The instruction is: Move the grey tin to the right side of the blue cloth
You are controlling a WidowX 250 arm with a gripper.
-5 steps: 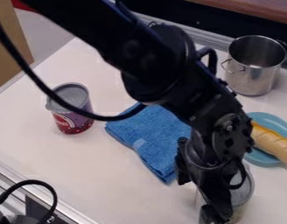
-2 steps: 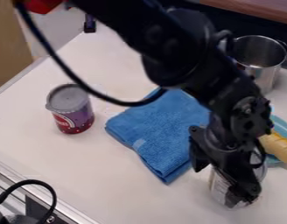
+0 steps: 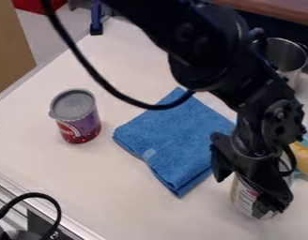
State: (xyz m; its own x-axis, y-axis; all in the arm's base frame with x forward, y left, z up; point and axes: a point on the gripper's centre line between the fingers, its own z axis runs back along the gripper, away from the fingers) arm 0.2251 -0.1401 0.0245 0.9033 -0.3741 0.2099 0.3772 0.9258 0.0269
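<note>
The grey tin [image 3: 246, 200], with a pale printed label, is at the lower right, a short way right of the folded blue cloth [image 3: 175, 140]. My gripper [image 3: 243, 193] is shut on the tin, with one finger at its left side and the other across its front. The gripper covers much of the tin's top and right side. The tin is roughly upright; whether its base touches the table I cannot tell. The cloth lies flat, its upper right part behind the arm.
A purple and red can [image 3: 79, 119] with a grey lid stands left of the cloth. A steel pot [image 3: 285, 56] is at the upper right, partly behind the arm. Bread [image 3: 305, 158] on a blue plate lies at the right edge. A black cable hangs from the arm above the cloth.
The arm and gripper have moved right and slightly up in the view, and the grey tin has moved with them, farther from the cloth. More of the cloth is uncovered.
</note>
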